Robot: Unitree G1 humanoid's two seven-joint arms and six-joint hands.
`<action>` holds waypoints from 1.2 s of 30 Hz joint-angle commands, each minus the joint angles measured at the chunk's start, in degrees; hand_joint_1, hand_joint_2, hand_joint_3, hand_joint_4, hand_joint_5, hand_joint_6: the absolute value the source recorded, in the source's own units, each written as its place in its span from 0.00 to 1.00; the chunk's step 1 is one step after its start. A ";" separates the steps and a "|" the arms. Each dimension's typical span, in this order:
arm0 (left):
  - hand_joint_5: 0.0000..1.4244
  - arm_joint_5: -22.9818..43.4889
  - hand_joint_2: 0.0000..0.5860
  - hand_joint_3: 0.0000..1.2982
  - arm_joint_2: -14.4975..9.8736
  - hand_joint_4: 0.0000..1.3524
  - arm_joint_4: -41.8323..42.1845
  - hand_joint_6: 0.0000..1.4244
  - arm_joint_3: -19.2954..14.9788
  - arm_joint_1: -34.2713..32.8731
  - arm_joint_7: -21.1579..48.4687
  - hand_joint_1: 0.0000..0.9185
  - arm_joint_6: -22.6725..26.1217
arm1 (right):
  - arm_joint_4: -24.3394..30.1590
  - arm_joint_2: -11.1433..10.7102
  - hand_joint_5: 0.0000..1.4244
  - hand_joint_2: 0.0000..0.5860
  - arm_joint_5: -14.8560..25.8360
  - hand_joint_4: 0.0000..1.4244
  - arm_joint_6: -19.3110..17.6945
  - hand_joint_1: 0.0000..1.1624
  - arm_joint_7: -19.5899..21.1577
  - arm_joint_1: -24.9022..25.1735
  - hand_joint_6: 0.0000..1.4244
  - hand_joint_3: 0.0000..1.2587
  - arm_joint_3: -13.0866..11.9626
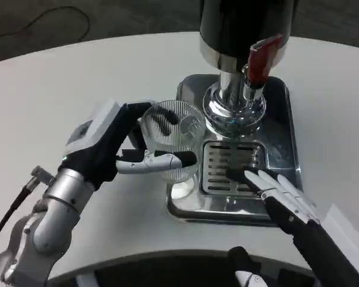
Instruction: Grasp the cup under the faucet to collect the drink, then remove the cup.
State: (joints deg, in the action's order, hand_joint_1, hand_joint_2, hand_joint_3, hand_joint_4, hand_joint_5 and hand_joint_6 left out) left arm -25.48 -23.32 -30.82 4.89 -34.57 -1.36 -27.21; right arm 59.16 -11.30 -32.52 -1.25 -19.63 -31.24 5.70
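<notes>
The left hand [122, 146] is grasping the cup [170, 140], a clear ribbed tumbler: one finger wraps across the cup's near side, and dark fingers show through the glass on its far side. The cup stands upright in that grasp, at the left edge of the shiny metal drip tray [185, 206], its base just over or on the tray's left rim; whether it rests on the tray or is lifted clear cannot be told. To the right of this hand, just beyond the cup, rises the chrome base of the drink dispenser [233, 104], with the black body above it. The red tap lever [263, 57] sits farther right and higher, over the faucet [253, 98], so the cup is off to the left of the faucet rather than beneath it. The slotted grate [230, 167] lies just right of the cup's lower part, between the two hands. The right hand [278, 194] is released, holding nothing, its fingers stretched out flat and close together, pointing toward the grate, with the fingertips [239, 174] over its near right part. That hand lies in front of the dispenser base, below the faucet's line. All of this sits on the white table [78, 78].
</notes>
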 commanded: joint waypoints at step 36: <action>0.66 -4.43 0.05 0.63 7.05 0.65 -12.75 0.56 9.73 -13.92 -6.26 0.79 0.64 | 0.75 -0.66 0.00 0.81 4.64 0.04 -2.62 0.53 2.15 -4.01 0.00 0.10 -4.64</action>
State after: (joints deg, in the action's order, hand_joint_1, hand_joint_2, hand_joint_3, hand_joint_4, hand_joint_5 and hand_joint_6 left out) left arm -30.18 -16.70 -44.08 14.41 -47.65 -7.26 -26.49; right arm 59.16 -11.84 -28.52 -2.49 -18.22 -34.03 1.24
